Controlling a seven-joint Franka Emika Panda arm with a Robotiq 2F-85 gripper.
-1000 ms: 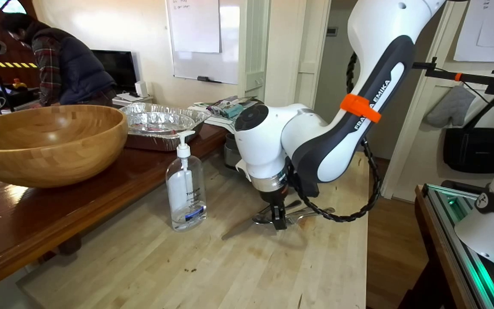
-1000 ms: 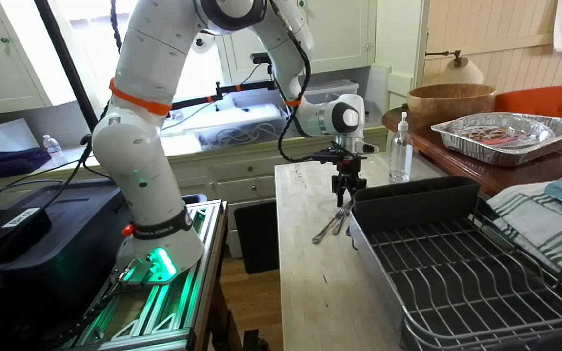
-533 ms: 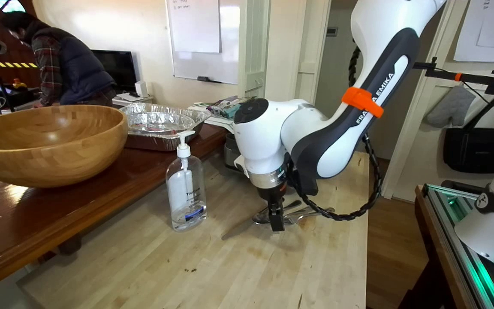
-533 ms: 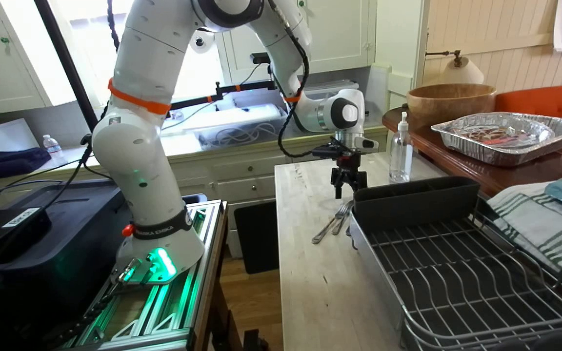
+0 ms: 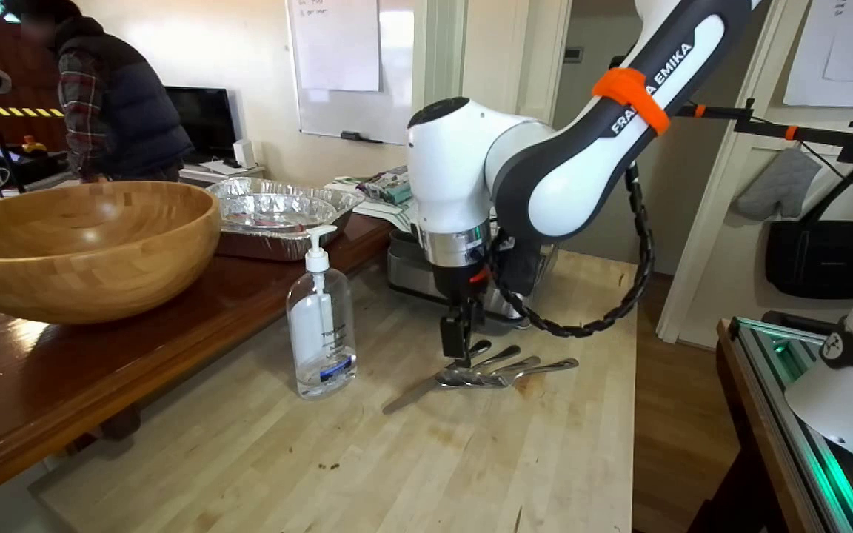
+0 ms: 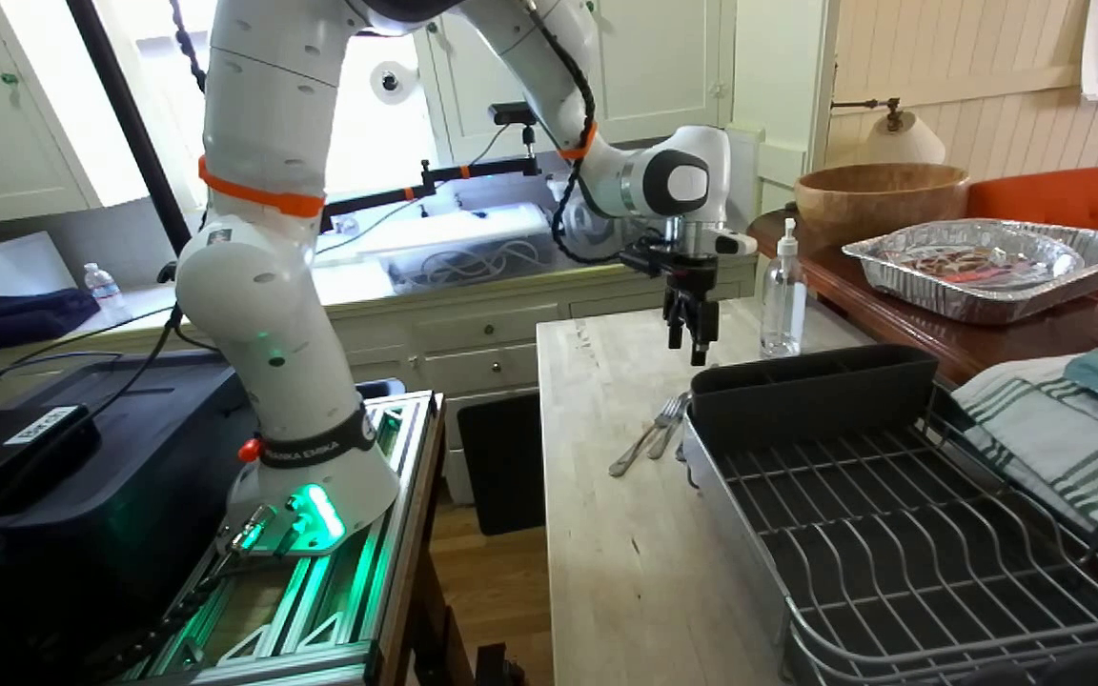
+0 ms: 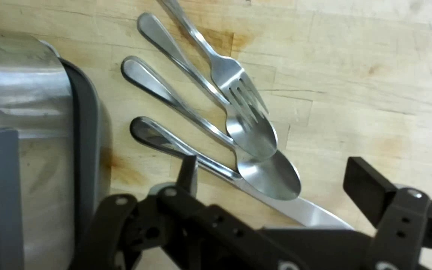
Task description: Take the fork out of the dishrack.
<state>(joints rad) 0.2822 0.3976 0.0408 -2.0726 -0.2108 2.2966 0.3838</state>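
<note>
The hand (image 7: 273, 170) hangs spread above the desk (image 7: 369, 56), and in the wrist view the fork (image 7: 221, 67) lies up from it, outside the rack (image 7: 43, 93), tines over a spoon (image 7: 261, 138), long axis slanting down toward the gap.

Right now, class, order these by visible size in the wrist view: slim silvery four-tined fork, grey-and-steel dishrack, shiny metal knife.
1. Dishrack, partly out of view
2. Knife
3. Fork, handle cut off, so full size unsure
</note>
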